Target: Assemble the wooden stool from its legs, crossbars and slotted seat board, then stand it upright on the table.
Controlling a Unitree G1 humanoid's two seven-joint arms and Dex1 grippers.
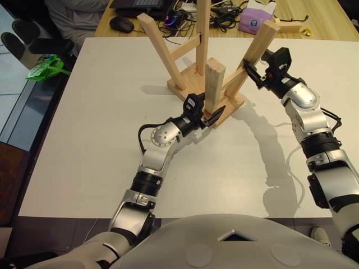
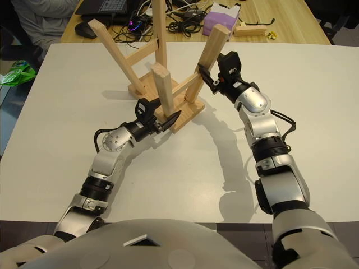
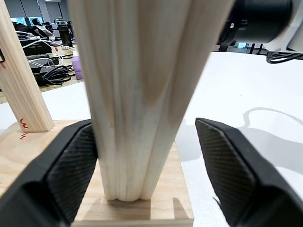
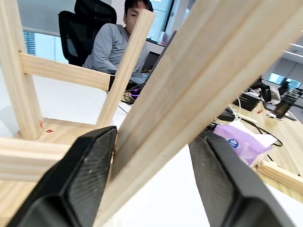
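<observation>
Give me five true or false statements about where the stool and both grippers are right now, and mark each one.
1. The stool is upside down, with its seat board flat on the table. True.
2. The left gripper is at the top end of the near leg. False: it is at the leg's base, just above the seat board.
3. The right gripper is at the stool's right leg. True.
4. The left gripper is clamped shut on the near leg. False: one finger stands apart from the wood.
5. The purple box sits on the white table. False: it is on the wooden desk behind.
</observation>
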